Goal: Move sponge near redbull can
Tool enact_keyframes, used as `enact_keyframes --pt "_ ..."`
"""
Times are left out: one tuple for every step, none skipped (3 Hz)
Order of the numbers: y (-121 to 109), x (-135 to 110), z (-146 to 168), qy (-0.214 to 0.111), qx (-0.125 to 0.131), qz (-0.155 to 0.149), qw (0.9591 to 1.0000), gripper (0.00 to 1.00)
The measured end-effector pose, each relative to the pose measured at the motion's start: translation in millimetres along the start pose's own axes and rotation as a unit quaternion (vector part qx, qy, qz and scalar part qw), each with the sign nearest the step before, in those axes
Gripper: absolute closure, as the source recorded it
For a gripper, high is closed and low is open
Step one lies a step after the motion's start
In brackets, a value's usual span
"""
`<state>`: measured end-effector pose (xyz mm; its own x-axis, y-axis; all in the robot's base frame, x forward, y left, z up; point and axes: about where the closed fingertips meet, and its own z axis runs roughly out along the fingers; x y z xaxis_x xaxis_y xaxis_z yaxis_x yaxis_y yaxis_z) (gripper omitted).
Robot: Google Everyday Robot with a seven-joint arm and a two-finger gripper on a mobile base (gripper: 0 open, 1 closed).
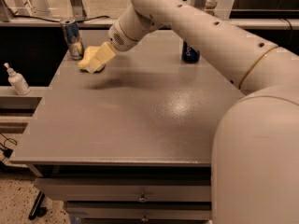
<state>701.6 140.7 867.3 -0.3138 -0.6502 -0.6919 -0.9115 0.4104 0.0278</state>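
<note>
The pale yellow sponge (87,60) is at the far left of the grey table (140,111), just right of and in front of the redbull can (73,38). The can is slim, silver and blue, and stands upright by the table's back left corner. My gripper (96,61) reaches in from the right on the long white arm and is open just above the sponge, which lies on the tabletop, with a shadow beneath. The sponge is very close to the can and not touching it.
A dark blue Pepsi can (190,54) stands at the back of the table, partly behind my arm. A white pump bottle (17,80) sits on a lower ledge to the left. My arm's big white body (261,148) covers the right side.
</note>
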Motion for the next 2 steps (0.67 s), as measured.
enact_keyframes --pt "5 20 -27 -0.037 -0.023 -0.002 0.999 0.0" --pt "1 46 -58 -0.076 -0.035 -0.01 0.9964 0.0"
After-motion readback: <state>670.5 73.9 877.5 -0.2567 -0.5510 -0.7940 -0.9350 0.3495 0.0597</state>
